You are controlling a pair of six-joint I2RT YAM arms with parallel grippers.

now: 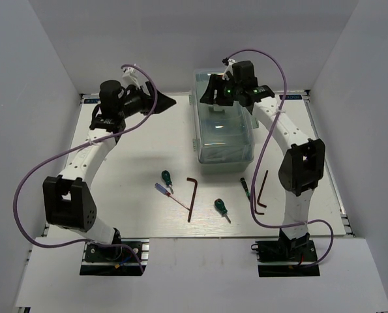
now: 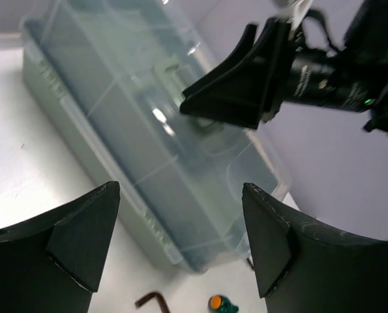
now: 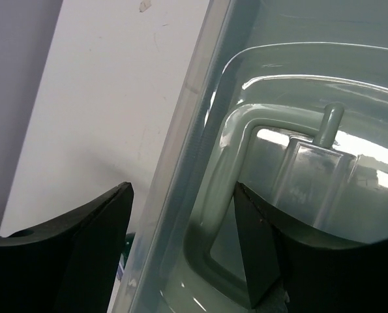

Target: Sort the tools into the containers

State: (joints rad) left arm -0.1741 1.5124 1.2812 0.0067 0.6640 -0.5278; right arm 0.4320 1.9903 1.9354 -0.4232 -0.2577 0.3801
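Two robot arms work over a white table [image 1: 148, 140] enclosed by white walls, with a closed mint-green toolbox [image 1: 225, 140] at its far middle.

From above, a stubby green-handled screwdriver [image 1: 165, 177], a second green-handled screwdriver [image 1: 221, 207], a slim blue-handled screwdriver [image 1: 169, 193] and two dark hex keys [image 1: 192, 199] lie loose on the table in front of the toolbox, which stands well apart from both side walls. The left gripper [image 1: 162, 102] hangs just left of the toolbox, jaws spread, holding nothing. The right wrist view shows the right gripper [image 3: 184, 186] spread astride the toolbox's rim, one finger [image 3: 265, 261] over the lid's recessed handle [image 3: 223, 163].
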